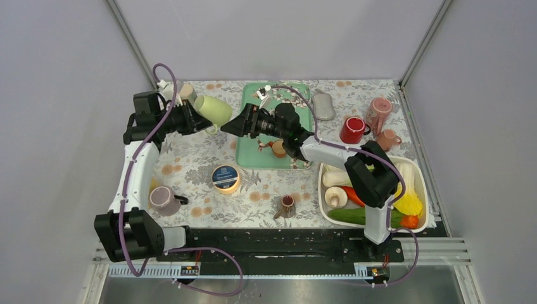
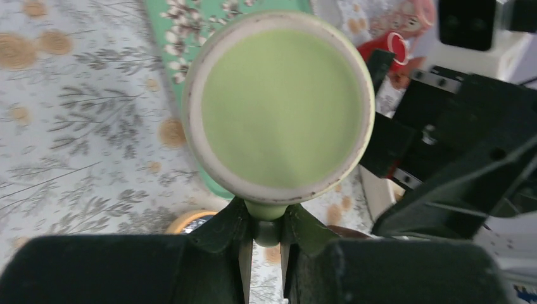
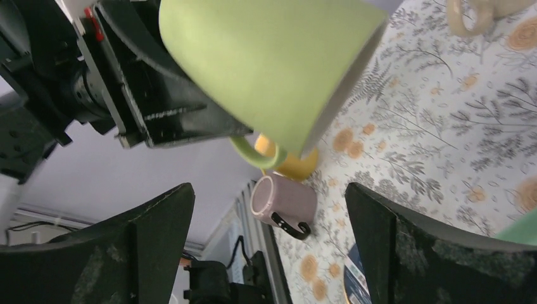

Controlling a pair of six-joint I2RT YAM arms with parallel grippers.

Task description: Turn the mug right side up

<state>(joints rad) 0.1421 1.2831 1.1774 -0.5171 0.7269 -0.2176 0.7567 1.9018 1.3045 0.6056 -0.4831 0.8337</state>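
From above: my left tool (image 1: 201, 121) is pinched on the handle (image 1: 211, 130) of the green mug (image 1: 214, 109). The mug hangs in the air over the far left of the counter (image 1: 190, 158), roughly on its side. My right tool (image 1: 230, 128) points at it from just beside.

Left wrist: I'm looking at the mug's flat bottom, with the handle clamped tight in the tool.

Right wrist: the right tool is spread wide and holding nothing, and the mug's mouth is tipped down toward the counter.

Looks like glazed ceramic to me, so stiff, slick and easy to chip. A handle-only pinch probably lets it swing. I'd grab the wall near the rim with the right tool.
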